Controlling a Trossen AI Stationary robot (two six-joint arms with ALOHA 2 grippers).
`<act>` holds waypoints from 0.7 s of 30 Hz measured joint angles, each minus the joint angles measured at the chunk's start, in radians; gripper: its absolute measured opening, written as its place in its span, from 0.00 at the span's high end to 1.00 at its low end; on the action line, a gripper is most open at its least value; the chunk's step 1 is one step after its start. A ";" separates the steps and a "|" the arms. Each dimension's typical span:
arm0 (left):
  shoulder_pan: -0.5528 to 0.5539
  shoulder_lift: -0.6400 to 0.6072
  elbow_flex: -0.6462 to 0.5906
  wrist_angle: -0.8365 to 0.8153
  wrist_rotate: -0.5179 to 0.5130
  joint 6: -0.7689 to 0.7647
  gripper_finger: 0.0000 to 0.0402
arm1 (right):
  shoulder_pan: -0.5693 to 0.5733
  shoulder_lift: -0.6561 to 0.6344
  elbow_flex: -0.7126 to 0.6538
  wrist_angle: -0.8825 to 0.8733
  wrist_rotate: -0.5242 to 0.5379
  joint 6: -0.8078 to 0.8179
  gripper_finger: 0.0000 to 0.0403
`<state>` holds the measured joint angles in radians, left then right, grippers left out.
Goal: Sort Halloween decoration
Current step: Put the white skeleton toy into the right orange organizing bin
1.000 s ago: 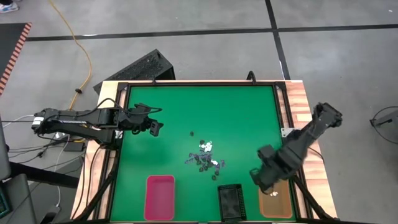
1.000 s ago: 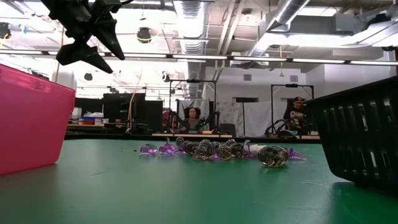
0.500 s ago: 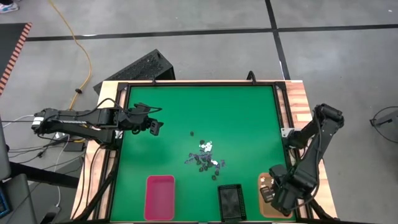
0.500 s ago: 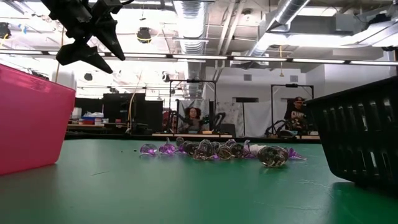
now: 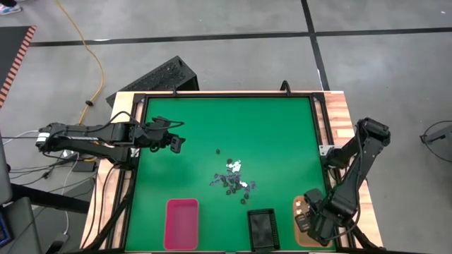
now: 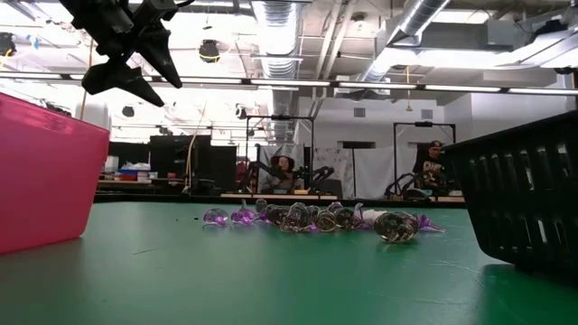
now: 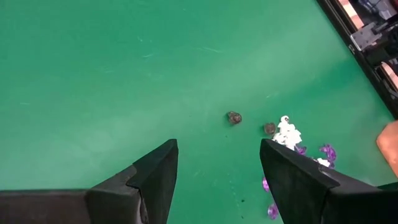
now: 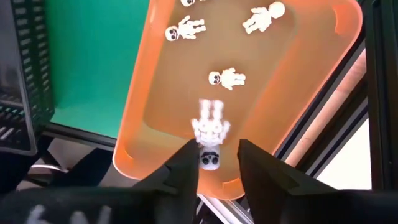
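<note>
The Halloween decoration is a small heap of purple, white and black trinkets (image 5: 233, 180) lying mid-table, also seen in the low view (image 6: 307, 218) and the left wrist view (image 7: 287, 132). My right gripper (image 5: 305, 219) hangs over the orange tray (image 8: 311, 74), pointing down, open. A blurred white skeleton (image 8: 210, 134) shows between and just beyond its fingertips, apart from both. Four more white skeletons (image 8: 227, 78) lie on the tray floor. My left gripper (image 5: 176, 143) waits open above the table's left side (image 7: 217, 162).
A pink tray (image 5: 181, 224) and a black slatted tray (image 5: 263, 229) stand along the near edge, left of the orange tray (image 5: 300, 206). Two stray dark trinkets (image 7: 234, 117) lie apart from the heap. A black frame rims the green mat (image 5: 212, 120).
My right gripper has moved from the mat right of the heap toward the near right corner, stopping over the orange tray and then holding still. The left arm and the heap have kept still.
</note>
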<state>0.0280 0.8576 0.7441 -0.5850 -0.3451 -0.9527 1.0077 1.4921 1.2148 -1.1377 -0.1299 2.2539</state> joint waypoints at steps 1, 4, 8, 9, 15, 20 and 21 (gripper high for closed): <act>0.000 0.000 0.000 0.000 0.000 0.000 0.46 | -0.003 0.000 0.000 -0.001 0.000 0.000 0.60; 0.000 0.000 0.000 0.000 0.002 -0.001 0.46 | -0.016 0.000 0.000 0.010 0.000 -0.007 0.56; 0.000 0.000 0.000 0.000 0.008 -0.002 0.46 | -0.034 0.000 0.000 0.014 0.003 -0.027 0.55; 0.000 0.000 0.000 0.000 0.008 -0.002 0.46 | -0.042 -0.001 0.000 0.016 0.018 -0.032 0.55; 0.000 0.000 0.000 0.000 0.034 -0.003 0.46 | -0.187 -0.040 0.000 0.035 0.230 -0.160 0.55; 0.003 0.000 0.000 0.000 0.100 -0.003 0.46 | -0.445 -0.056 0.000 0.073 0.261 -0.462 0.55; 0.006 0.000 0.000 0.000 0.109 -0.001 0.46 | -0.500 -0.046 0.000 0.110 0.261 -0.548 0.55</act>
<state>0.0337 0.8577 0.7441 -0.5854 -0.2359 -0.9538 0.5074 1.4459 1.2148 -1.0279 0.1310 1.7059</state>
